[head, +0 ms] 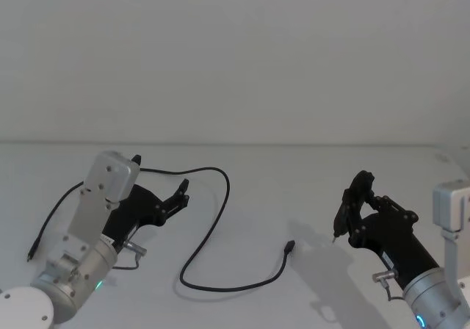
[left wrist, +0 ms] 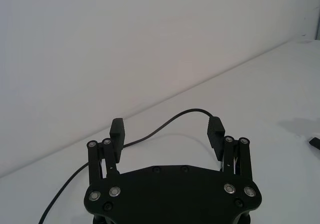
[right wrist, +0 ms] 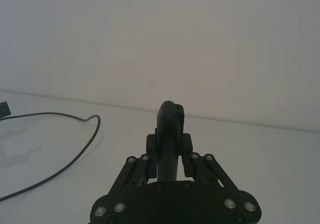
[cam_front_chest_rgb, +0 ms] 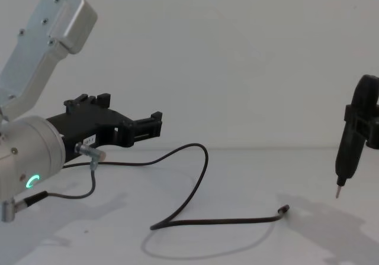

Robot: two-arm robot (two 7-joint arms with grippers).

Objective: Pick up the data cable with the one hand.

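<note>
Left wrist view: black angular plastic left gripper (left wrist: pixel 166 128), fingers (left wrist: pixel 216 129) spread, has the thin black data cable (left wrist: pixel 189 110) curving crosswise on the white table (left wrist: pixel 270 99) just beyond its tips; right gripper (right wrist: pixel 170 145), farther off, clamps a black pointed tool (right wrist: pixel 169 115)

Bright, even light fills the room, so the white table (head: pixel 242 197) and the wall (head: pixel 235 50) almost melt into each other. The shadows are soft and grey. In the head view the right tool (head: pixel 356 200) throws a pale shadow on the table just beside it. In the chest view a faint shadow curls under the data cable (cam_front_chest_rgb: pixel 237 220), and a bigger one lies below the left arm (cam_front_chest_rgb: pixel 29 152). A green ring light (cam_front_chest_rgb: pixel 31 181) glows on that arm. In the right wrist view the tool looks like a flat black shape against the white table.
</note>
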